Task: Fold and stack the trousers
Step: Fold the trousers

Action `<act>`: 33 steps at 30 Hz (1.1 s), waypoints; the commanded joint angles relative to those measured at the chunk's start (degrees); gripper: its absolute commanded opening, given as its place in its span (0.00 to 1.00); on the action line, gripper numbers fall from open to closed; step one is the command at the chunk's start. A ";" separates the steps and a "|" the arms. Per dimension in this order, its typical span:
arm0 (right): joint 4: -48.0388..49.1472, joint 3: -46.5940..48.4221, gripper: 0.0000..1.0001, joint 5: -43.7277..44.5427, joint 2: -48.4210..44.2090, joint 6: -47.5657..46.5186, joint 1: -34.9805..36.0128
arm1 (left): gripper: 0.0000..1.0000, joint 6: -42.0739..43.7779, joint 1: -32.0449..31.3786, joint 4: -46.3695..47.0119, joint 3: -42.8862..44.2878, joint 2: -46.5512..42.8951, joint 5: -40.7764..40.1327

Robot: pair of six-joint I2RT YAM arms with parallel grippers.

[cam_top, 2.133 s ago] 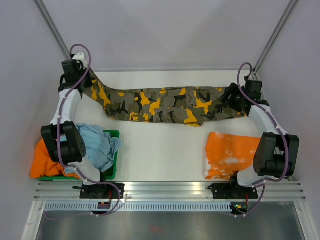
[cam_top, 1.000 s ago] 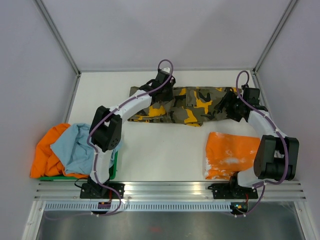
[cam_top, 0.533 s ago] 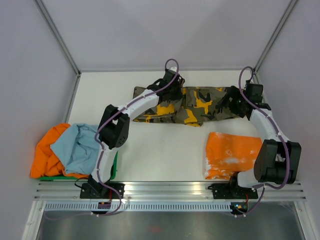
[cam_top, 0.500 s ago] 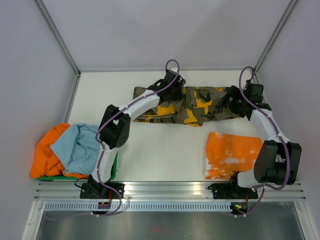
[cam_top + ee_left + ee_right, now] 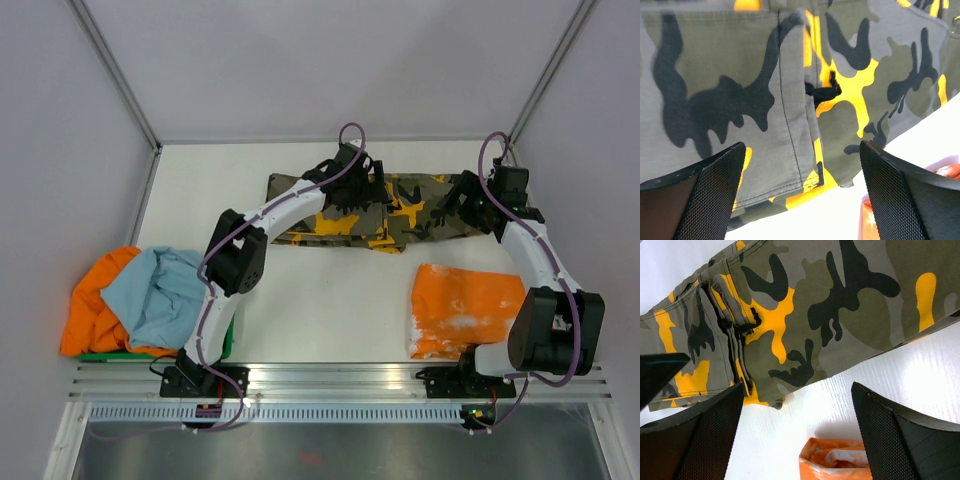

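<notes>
The camouflage trousers lie doubled over along the far side of the table, the left end folded onto the middle. My left gripper hovers over the fold. In the left wrist view it is open above the cloth, with nothing between its fingers. My right gripper hangs over the right end of the trousers. Through the right wrist camera it is open too, the trousers beyond it and bare table under it.
A folded orange garment lies at the near right, and its corner shows in the right wrist view. At the near left, a light blue garment and an orange one are heaped on a green tray.
My left arm swept right, carrying the trousers' left end over onto the middle, and its gripper has just opened and let go. The right arm barely moved.
</notes>
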 commanded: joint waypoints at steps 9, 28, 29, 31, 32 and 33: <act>4.87 5.96 0.92 -1.07 1.40 -1.89 10.50 | 1.00 5.48 18.28 1.80 -18.26 -21.59 1.40; -4.62 20.91 0.69 17.91 5.03 -6.99 18.43 | 0.93 13.05 36.93 15.24 -34.47 -14.93 23.73; -5.06 20.65 0.70 18.96 3.96 -7.25 18.43 | 0.91 12.78 37.11 15.69 -34.47 -14.32 24.53; -6.38 19.34 0.70 21.78 0.64 -7.78 18.34 | 0.74 12.77 37.20 16.22 -33.78 -12.47 26.54; -6.73 18.72 0.70 22.66 -0.69 -7.78 18.34 | 0.64 12.86 37.20 15.96 -33.42 -11.77 27.51; -6.73 18.10 0.72 24.15 -2.79 -7.70 18.34 | 0.63 13.21 37.20 15.87 -32.90 -10.72 29.18</act>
